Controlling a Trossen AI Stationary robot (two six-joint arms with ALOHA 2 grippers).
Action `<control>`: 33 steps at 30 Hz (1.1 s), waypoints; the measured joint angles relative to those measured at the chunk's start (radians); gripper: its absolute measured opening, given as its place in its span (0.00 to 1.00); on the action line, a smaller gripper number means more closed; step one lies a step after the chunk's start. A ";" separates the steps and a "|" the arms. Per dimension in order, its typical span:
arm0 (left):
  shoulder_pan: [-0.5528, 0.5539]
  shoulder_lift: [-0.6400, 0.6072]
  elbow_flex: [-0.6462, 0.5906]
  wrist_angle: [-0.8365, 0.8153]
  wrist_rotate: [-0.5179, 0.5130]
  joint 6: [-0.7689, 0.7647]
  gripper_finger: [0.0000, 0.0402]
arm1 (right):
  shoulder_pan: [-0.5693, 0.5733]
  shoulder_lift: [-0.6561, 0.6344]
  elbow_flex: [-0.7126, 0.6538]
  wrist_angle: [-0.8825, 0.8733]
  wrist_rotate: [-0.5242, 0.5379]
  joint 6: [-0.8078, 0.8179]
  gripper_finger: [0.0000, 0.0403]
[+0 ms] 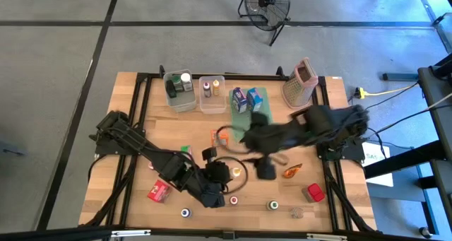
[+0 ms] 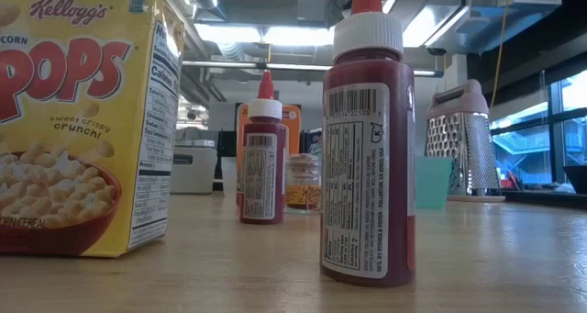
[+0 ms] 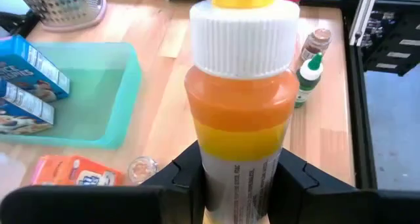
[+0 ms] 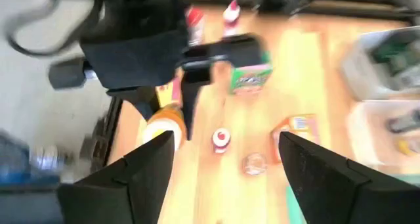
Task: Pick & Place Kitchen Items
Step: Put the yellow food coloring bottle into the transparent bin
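Kellogg's Corn Pops box (image 2: 83, 120) beside red bottles (image 2: 367, 139), labels seemingly illegible

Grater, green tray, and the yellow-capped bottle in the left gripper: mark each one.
Grater (image 1: 300, 83): high view, middle of its sloped face.
Green tray (image 3: 105, 92): left wrist view, bare floor of the tray.
Yellow-capped bottle (image 3: 241, 112): left wrist view, its orange body below the white collar.

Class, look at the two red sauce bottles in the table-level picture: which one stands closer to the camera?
The tall red sauce bottle right of centre is closer: it looms much larger, while the smaller-looking red bottle stands farther back beside the yellow cereal box.
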 joint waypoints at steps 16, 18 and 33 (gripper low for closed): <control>-0.057 -0.178 0.010 0.064 -0.170 0.082 0.26 | 0.186 -0.131 0.000 0.263 0.087 0.172 0.70; -0.074 -0.215 0.011 0.146 -0.205 0.133 0.26 | 0.193 -0.106 -0.001 0.346 0.092 0.116 0.70; -0.141 -0.220 0.011 0.567 -0.284 0.525 0.26 | 0.187 0.028 -0.001 0.677 0.318 -0.207 0.66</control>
